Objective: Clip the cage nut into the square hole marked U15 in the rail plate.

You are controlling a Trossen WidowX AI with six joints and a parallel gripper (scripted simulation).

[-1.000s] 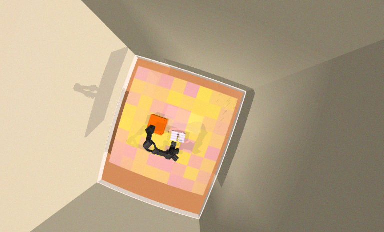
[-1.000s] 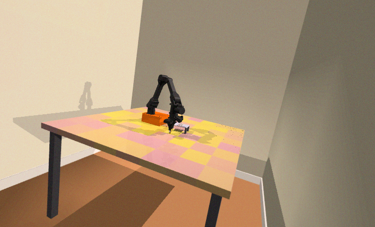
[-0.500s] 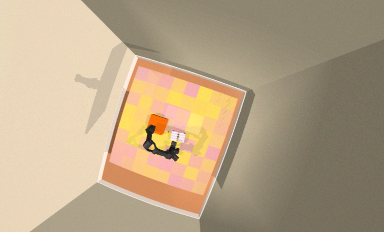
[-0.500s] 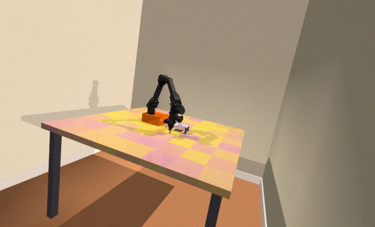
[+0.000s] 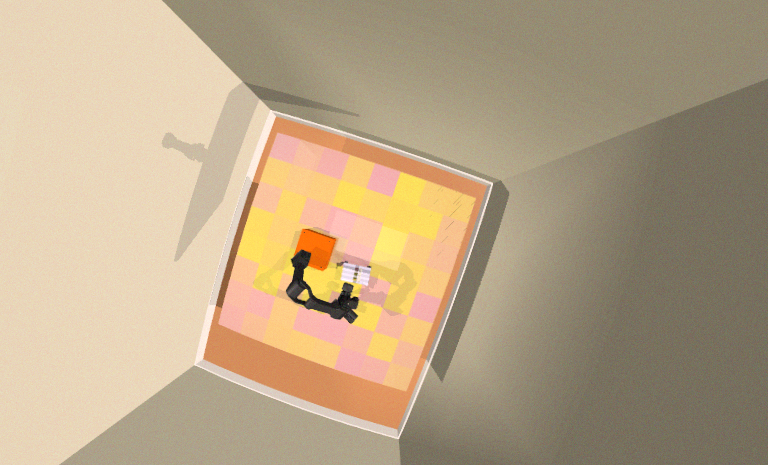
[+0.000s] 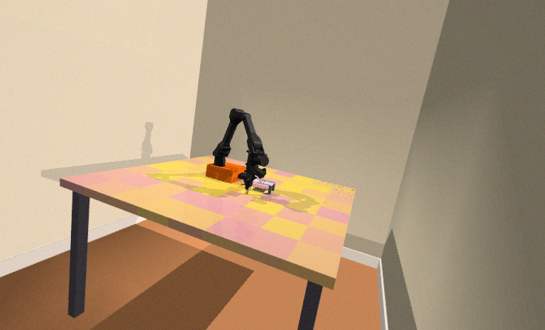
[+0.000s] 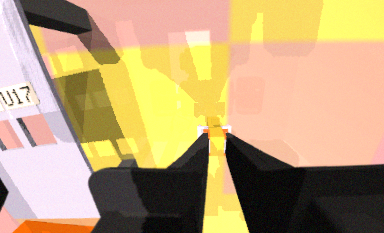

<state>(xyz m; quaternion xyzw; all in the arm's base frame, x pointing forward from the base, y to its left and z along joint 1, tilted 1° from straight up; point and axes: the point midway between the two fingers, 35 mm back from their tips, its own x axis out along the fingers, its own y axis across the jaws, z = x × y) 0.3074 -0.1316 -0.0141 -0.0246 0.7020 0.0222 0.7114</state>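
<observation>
Pink and yellow squares cover the table (image 5: 362,341) (image 6: 240,226) under your black gripper (image 5: 348,293) (image 6: 247,189) (image 7: 217,138), seen from above. From the side, its tips point down beside the pale rail plate (image 5: 348,273) (image 6: 268,183) (image 7: 37,168). Up close, your fingers pinch the tiny white-and-orange cage nut (image 7: 217,139), its longer side hard to tell.

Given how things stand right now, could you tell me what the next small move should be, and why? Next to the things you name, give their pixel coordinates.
I would probably lift the gripper (image 6: 247,189) (image 7: 215,138) gently, keeping its grip: its fingers are closed on the cage nut (image 7: 216,127), low over the tabletop and beside the rail plate (image 5: 363,274) (image 6: 264,182) (image 7: 55,175), which the nut must clear to enter from above.
</observation>
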